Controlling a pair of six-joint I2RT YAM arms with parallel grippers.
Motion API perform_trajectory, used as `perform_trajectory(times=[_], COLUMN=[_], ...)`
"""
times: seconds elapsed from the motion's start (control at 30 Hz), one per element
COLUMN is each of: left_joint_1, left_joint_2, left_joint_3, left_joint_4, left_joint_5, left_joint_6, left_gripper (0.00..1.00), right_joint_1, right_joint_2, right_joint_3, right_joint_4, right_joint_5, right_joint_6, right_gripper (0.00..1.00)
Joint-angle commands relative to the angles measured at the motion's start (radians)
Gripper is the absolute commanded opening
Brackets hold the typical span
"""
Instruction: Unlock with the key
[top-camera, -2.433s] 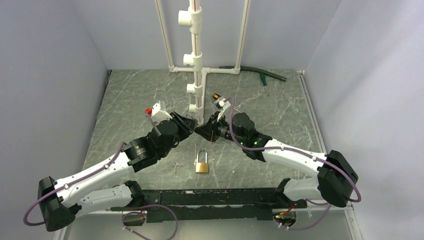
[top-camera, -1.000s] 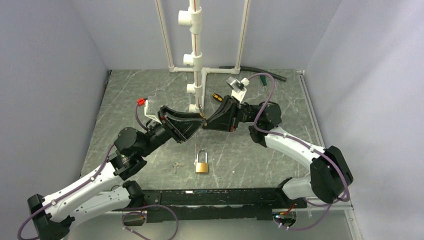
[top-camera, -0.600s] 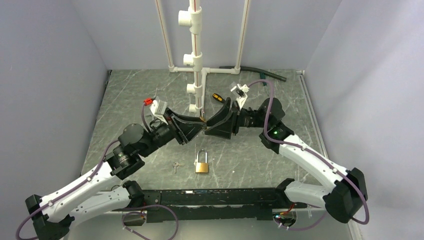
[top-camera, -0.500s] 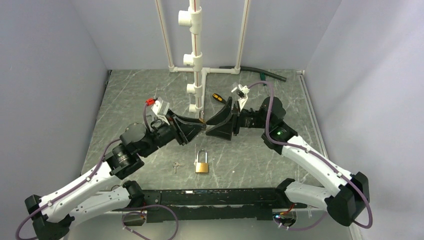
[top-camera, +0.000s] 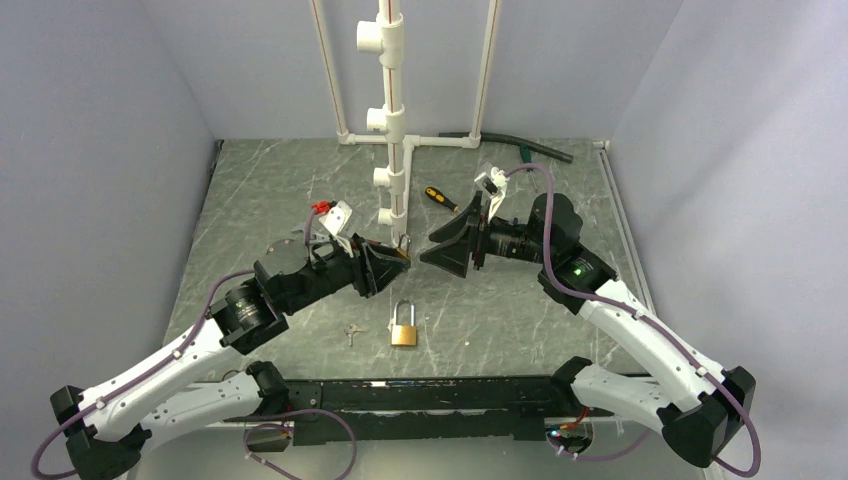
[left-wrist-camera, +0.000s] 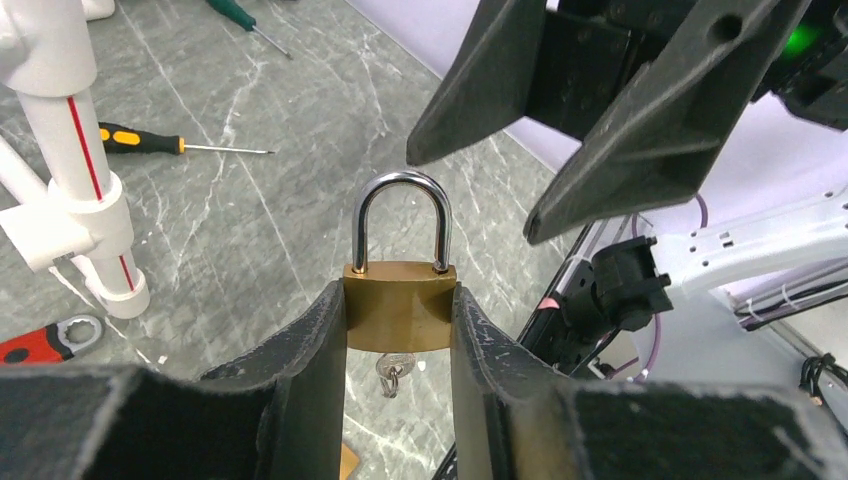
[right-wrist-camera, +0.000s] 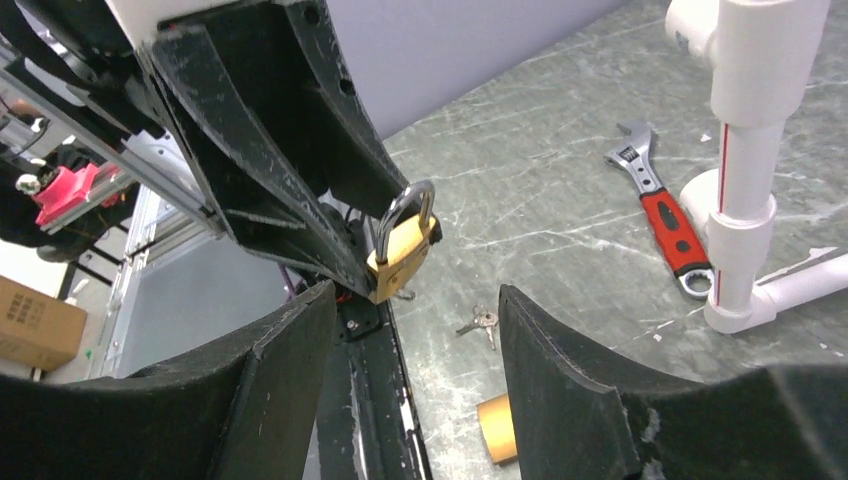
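- Top external view: open counter (top-camera: 620, 200) stretches right of both arms; the white pipe stand (top-camera: 395, 120) rises just behind the wrists.
- Left jaws clench the small brass padlock (left-wrist-camera: 400, 305) by its sides, shackle up.
- Right jaws are spread wide and empty, near the shackle but apart from it.
- Key (left-wrist-camera: 391, 372) hangs from the padlock's underside, partly hidden between the left jaws.

A brass body and silver shackle are being shown by the padlock (left-wrist-camera: 400, 315) nearest the white, red-striped pipe (left-wrist-camera: 58, 130); the table (left-wrist-camera: 250, 210) is being seen veined grey-green.
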Motion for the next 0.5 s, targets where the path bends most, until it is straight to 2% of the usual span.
perform_trajectory(times=[0.0,0.47], left_joint_1=[-0.004,-0.004], left_joint_2=[-0.006,0.019], left_joint_3=[0.025,0.017], left_joint_4=[0.022,0.047], left_joint_5=[0.048,0.061], left_joint_6=[0.064,0.074], left_gripper=[0.0,0.0], right_joint_1=[0.001,0.003], right_joint_2=[0.007,0.097], right_joint_3=[0.069,0.082], right_joint_4=[0.015,0.135], right_joint_5=[0.044,-0.003], right_joint_6=[0.034,0.144], right_gripper=[0.62,0.57])
